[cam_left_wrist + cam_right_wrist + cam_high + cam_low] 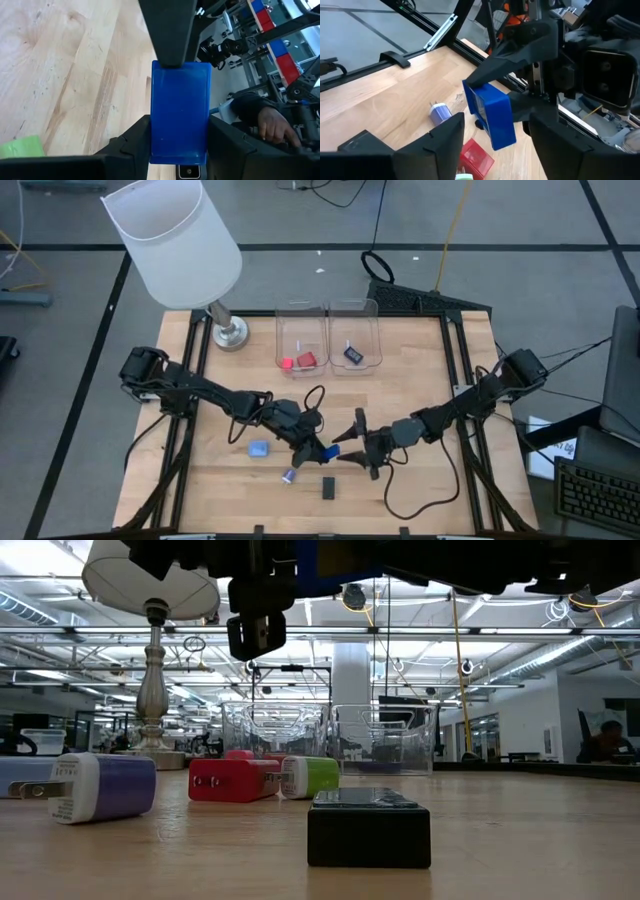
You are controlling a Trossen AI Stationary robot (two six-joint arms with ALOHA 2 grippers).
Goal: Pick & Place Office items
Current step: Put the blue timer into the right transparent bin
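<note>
You see the left gripper (322, 450) closed on a glossy dark blue rectangular block (179, 112), lifted above the flat black block (328, 487). The right gripper (355, 438), fingers spread and empty, hovers beside it. No legible writing shows.

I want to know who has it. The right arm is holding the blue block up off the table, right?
No, the left gripper holds the blue block above the table; the left wrist view shows it clamped. The right gripper waits open beside it.
</note>
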